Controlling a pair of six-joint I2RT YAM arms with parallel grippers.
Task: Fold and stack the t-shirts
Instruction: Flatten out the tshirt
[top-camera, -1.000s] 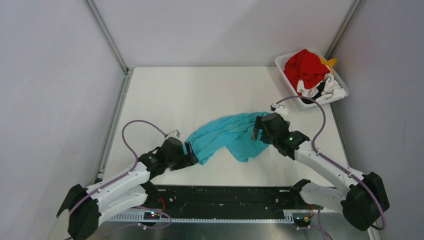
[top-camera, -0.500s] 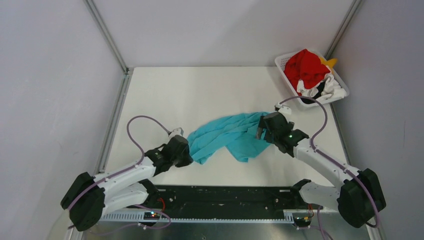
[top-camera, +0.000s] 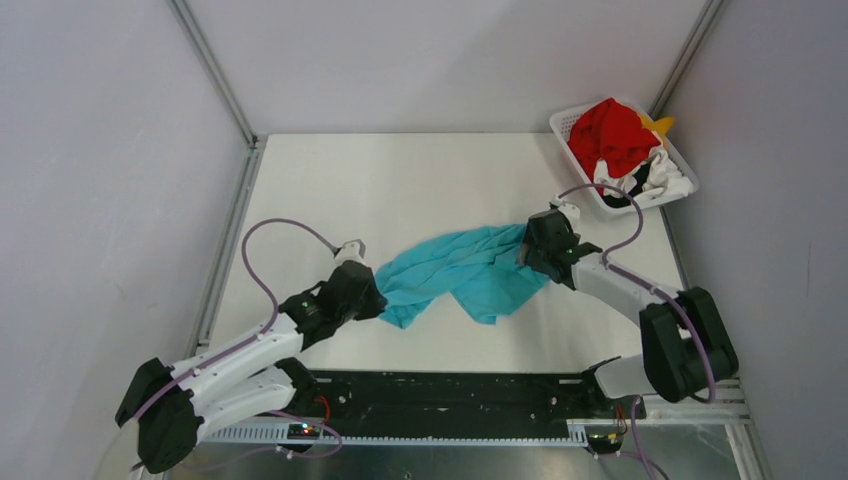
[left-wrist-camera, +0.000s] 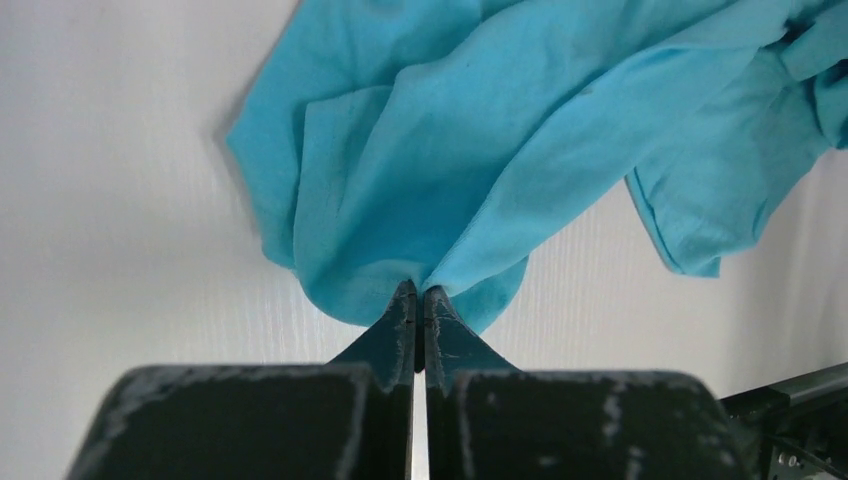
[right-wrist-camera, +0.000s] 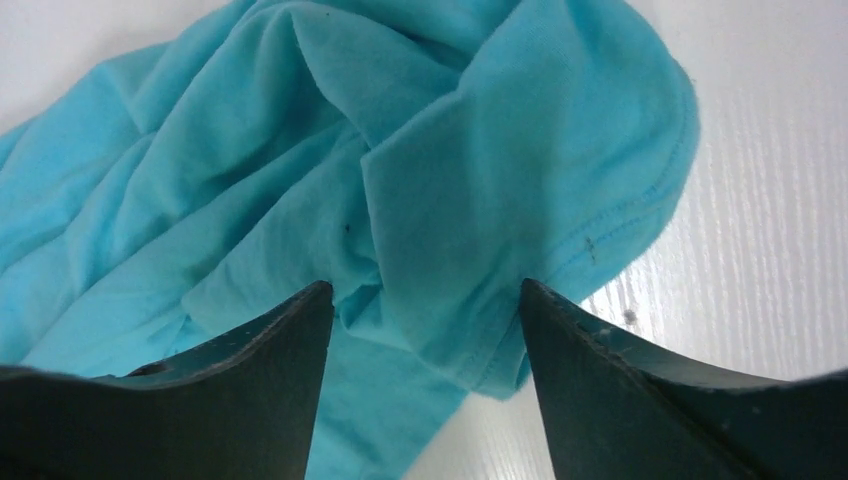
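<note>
A crumpled teal t-shirt (top-camera: 460, 272) lies in the middle of the white table. My left gripper (top-camera: 374, 303) is at its left end and is shut on a pinch of the teal cloth (left-wrist-camera: 400, 250); in the left wrist view the tips (left-wrist-camera: 418, 300) meet with fabric bunched between them. My right gripper (top-camera: 527, 255) sits at the shirt's right end. In the right wrist view its jaws (right-wrist-camera: 425, 300) stand apart, straddling a fold and hem of the teal t-shirt (right-wrist-camera: 450, 200). More t-shirts, red (top-camera: 610, 135), yellow (top-camera: 658, 124) and white with black (top-camera: 645, 180), are heaped in the basket.
A white perforated basket (top-camera: 572, 120) stands at the table's back right corner. Grey walls with metal posts close in the left, back and right. A black rail (top-camera: 450, 395) runs along the near edge between the arm bases.
My left gripper closed on the shirt's left end and stayed shut. My right arm swung in and lowered onto the right end, and its jaws have narrowed.
</note>
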